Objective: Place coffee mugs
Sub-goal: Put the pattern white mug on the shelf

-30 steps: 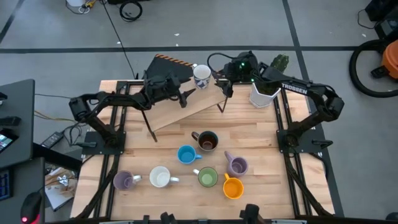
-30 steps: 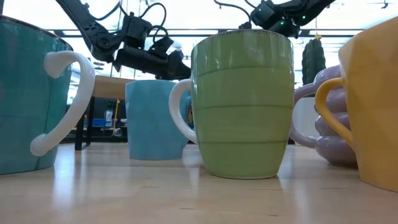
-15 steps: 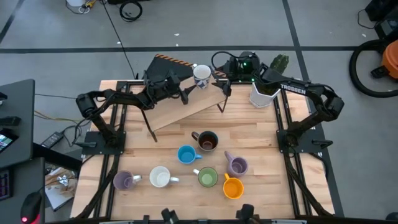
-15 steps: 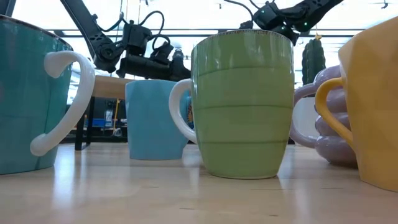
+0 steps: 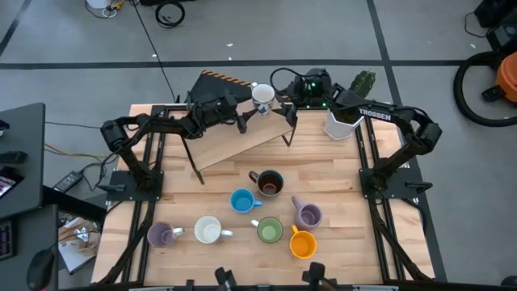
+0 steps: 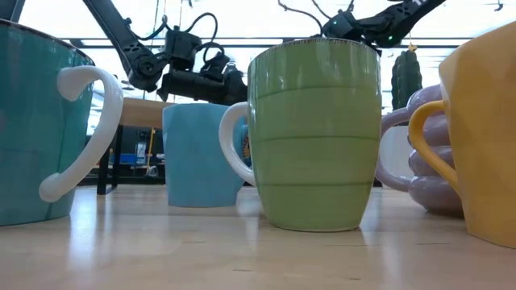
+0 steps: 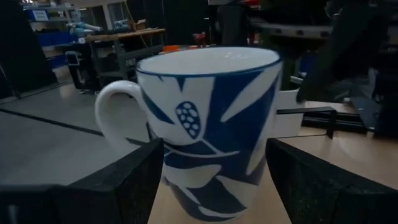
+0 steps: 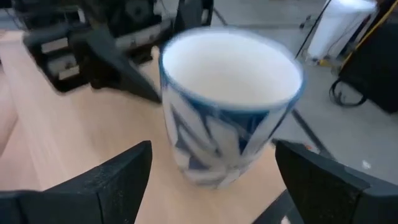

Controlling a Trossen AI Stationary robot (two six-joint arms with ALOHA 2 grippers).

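Standing on a raised wooden shelf at the far side of the tabletop was a white-and-blue patterned mug, w/ the left gripper and right gripper on either side of it, both spread wide, neither pinching it. Seven mugs sat nearer: dark brown mug, blue mug, green mug, orange mug, white mug, two purple mugs. A white cactus pot stood at the far right. Grey floor w/ cables and a black desk lay around.
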